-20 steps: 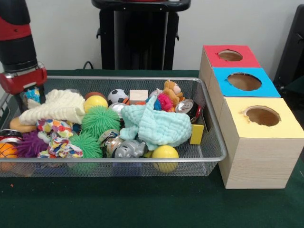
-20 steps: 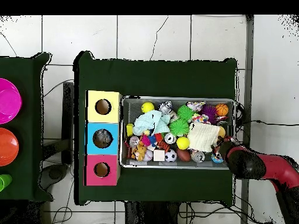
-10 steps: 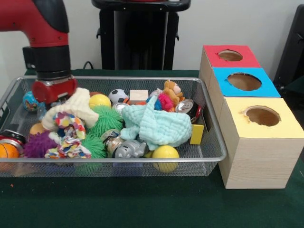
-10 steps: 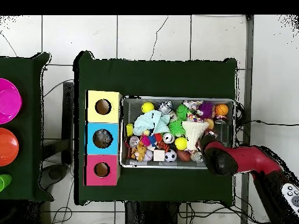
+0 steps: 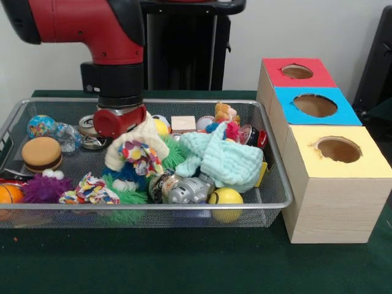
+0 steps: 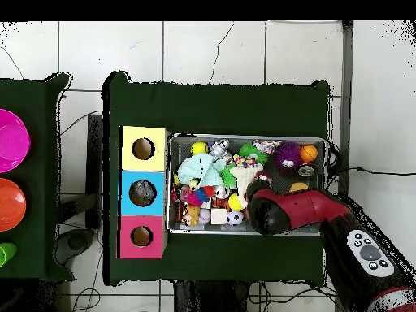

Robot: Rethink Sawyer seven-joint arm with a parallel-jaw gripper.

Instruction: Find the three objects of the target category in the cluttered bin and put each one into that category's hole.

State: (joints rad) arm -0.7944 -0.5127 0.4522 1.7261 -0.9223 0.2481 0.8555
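A wire mesh bin (image 5: pixel 147 207) holds a heap of toys, balls and cloths. My gripper (image 5: pixel 122 130) is low inside the bin, left of centre, pressed against a cream cloth (image 5: pixel 147 136) that hides its tip. Under that cloth lies a multicoloured rope toy (image 5: pixel 139 156). A mint cloth (image 5: pixel 223 156) drapes over the middle right. In front sit a silver toy (image 5: pixel 184 188) and a yellow ball (image 5: pixel 225 197). Seen from overhead, the gripper (image 6: pixel 258 203) is in the middle of the bin (image 6: pixel 248 138). Three boxes with holes stand beside the bin: red (image 5: pixel 297 72), blue (image 5: pixel 315 105), yellow (image 5: pixel 339 150).
At the bin's left end lie a burger-shaped toy (image 5: pixel 41 153), a purple spiky ball (image 5: pixel 43 187), an orange ball (image 5: pixel 9 195) and a patterned ball (image 5: pixel 40 125). A wooden block (image 5: pixel 184 123) sits by the back wall. Pink (image 6: pixel 10 140) and orange (image 6: pixel 10 205) plates sit on a side table.
The arm has swept from the bin's left end toward its middle, pushing the cream cloth, rope toy and green spiky balls along. The burger toy and a tin at the left are now uncovered.
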